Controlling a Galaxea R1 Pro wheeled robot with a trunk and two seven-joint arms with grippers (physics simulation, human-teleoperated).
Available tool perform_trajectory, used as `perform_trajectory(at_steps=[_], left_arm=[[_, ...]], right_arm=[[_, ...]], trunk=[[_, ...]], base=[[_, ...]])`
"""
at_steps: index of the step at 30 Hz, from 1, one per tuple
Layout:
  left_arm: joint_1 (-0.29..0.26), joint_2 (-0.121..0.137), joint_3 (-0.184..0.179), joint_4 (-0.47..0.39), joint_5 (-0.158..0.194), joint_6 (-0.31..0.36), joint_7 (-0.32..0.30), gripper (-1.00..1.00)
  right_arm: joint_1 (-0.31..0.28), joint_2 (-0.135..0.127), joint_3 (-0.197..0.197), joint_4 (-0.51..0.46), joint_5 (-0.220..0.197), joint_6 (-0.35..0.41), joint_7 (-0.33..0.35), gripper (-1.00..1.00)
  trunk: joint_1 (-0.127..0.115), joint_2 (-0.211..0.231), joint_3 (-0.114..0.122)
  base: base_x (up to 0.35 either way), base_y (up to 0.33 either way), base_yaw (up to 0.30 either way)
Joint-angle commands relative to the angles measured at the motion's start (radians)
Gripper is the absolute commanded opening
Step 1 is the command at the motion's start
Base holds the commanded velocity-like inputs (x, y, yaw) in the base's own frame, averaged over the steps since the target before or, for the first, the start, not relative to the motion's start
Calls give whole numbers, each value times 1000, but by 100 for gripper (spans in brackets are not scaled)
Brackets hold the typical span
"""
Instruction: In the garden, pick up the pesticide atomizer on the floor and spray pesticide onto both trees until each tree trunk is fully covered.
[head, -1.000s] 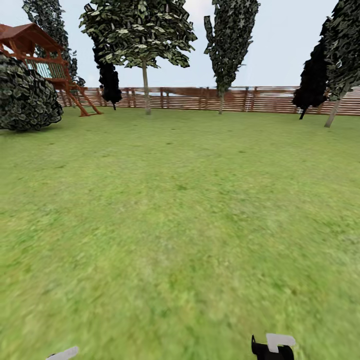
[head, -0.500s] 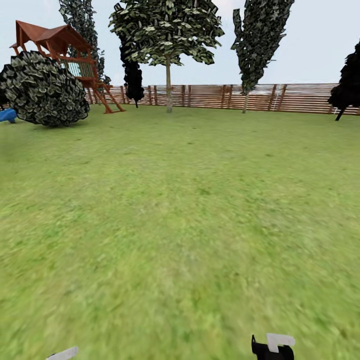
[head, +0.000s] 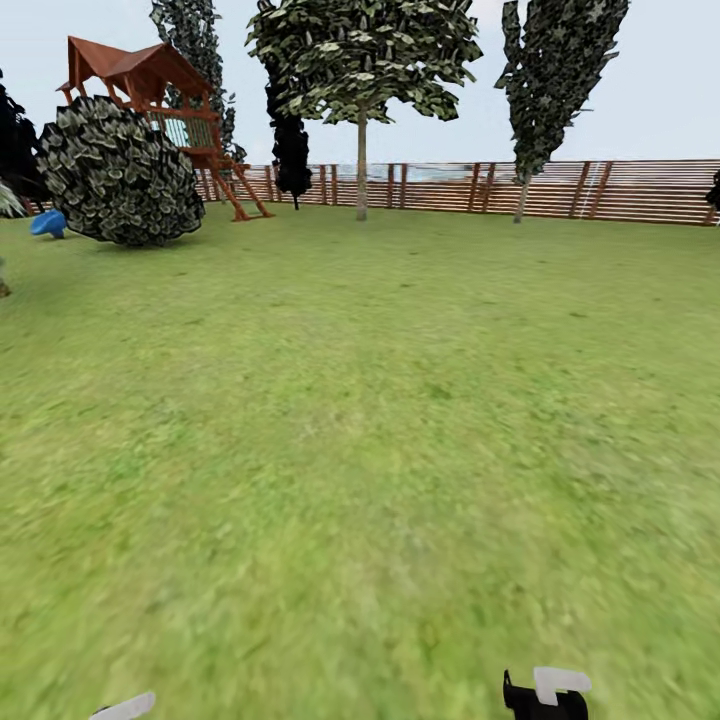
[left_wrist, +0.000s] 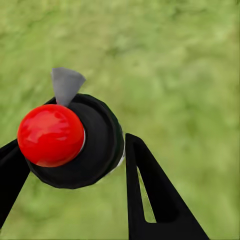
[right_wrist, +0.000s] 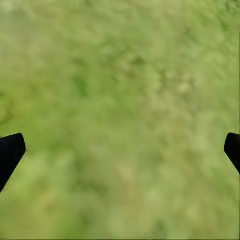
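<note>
The garden (head: 380, 400) spreads out as a wide green lawn edged far off by a brown slatted fence (head: 620, 190), with a wooden play tower (head: 150, 100) and a round dark bush (head: 120, 170) away to the left. Two trees stand before the fence: one with a pale bare trunk (head: 361, 175) and a broad crown, and another with a slim trunk (head: 521, 198) further right, both well apart from the robot. The right gripper (right_wrist: 120, 152) hangs over bare grass with its fingers spread wide and nothing between them, probably kept free. The left gripper (left_wrist: 75, 165) is clenched on the pesticide atomizer (left_wrist: 75, 140), seen from above as a black round body with a red cap and grey nozzle, carried low, apparently for the drive to the trees.
</note>
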Motion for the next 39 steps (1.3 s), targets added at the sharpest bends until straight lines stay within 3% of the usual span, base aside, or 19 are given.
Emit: perform_trajectory(at_steps=[1, 16, 25, 39], left_arm=[[0, 0, -4, 0, -1, -2, 4, -100], [0, 3, -6, 0, -9, 1, 2, -100], [0, 3, -6, -1, -4, 3, 3, -100], [0, 2, -7, 0, -1, 2, 4, -100]], right_arm=[[-1, 0, -5, 2, 11, -3, -5, 100], [16, 1, -5, 6, 9, -2, -4, 100], [16, 1, -5, 7, 8, -1, -5, 100], [23, 3, -5, 9, 7, 2, -7, 100]], trunk=[[0, 0, -1], [0, 0, -1], [0, 0, -1], [0, 0, -1]], base=[[321, 123, 6], [335, 36, 0], [202, 0, -222], [330, 0, -11]])
